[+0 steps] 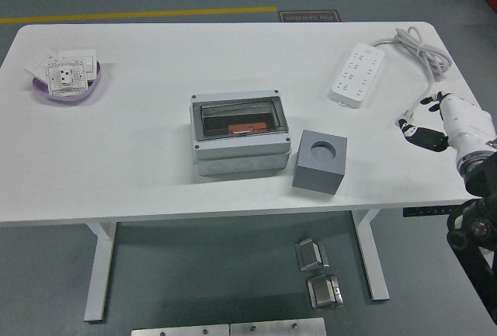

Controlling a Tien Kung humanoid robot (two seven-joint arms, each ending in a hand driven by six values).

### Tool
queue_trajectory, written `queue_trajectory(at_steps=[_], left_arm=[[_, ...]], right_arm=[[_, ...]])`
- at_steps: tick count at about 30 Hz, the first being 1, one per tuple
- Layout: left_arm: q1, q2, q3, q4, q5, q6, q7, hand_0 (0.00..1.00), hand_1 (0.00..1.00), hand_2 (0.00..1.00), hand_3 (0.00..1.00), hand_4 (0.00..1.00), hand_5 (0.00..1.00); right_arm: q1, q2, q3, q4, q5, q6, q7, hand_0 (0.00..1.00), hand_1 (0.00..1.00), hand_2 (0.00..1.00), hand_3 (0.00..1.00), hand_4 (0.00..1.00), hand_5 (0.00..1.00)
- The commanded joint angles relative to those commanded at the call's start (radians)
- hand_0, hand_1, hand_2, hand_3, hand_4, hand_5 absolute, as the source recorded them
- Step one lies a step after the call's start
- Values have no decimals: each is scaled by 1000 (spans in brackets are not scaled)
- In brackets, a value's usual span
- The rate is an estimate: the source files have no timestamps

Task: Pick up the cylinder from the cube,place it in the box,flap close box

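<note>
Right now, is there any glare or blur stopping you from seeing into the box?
Head view: sharp and evenly lit, shadows soft. The box has its clear flap shut with only faint sheen, so an orange object shows through. The cube has an empty round hole.

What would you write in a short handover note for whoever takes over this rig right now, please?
Right hand: at the table's right edge, fingers relaxed, holding nothing. Left hand: out of view.
Box: mid-table, clear flap down; an orange-brown object shows inside through the flap, possibly the cylinder.
Cube: just right of the box, its round socket empty.
Also on the table: power strip far right, purple bowl with socket plates far left.
Done, by the look of it: cylinder out of the cube, flap shut.
Left: probably nothing; check the flap is latched.
</note>
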Motion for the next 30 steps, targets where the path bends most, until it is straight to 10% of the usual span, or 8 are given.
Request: queue_trajectory(at_steps=[11, 23, 30], left_arm=[[-5, -11, 8, 0, -16, 2, 2, 671, 679, 571, 661, 447, 47], [-9, -20, -16, 0, 7, 2, -3, 671, 680, 573, 665, 464, 55], [-15, -24, -22, 0, 3, 3, -7, 671, 680, 574, 667, 472, 60]], right_arm=[[3, 18, -1, -35, -7, -173, 100, 837, 717, 749, 758, 719, 478], [63, 54, -12, -201, 307, -490, 461, 805, 707, 737, 734, 689, 506], [52, 66, 5, -232, 560, -581, 689, 769, 731, 775, 774, 699, 486]])
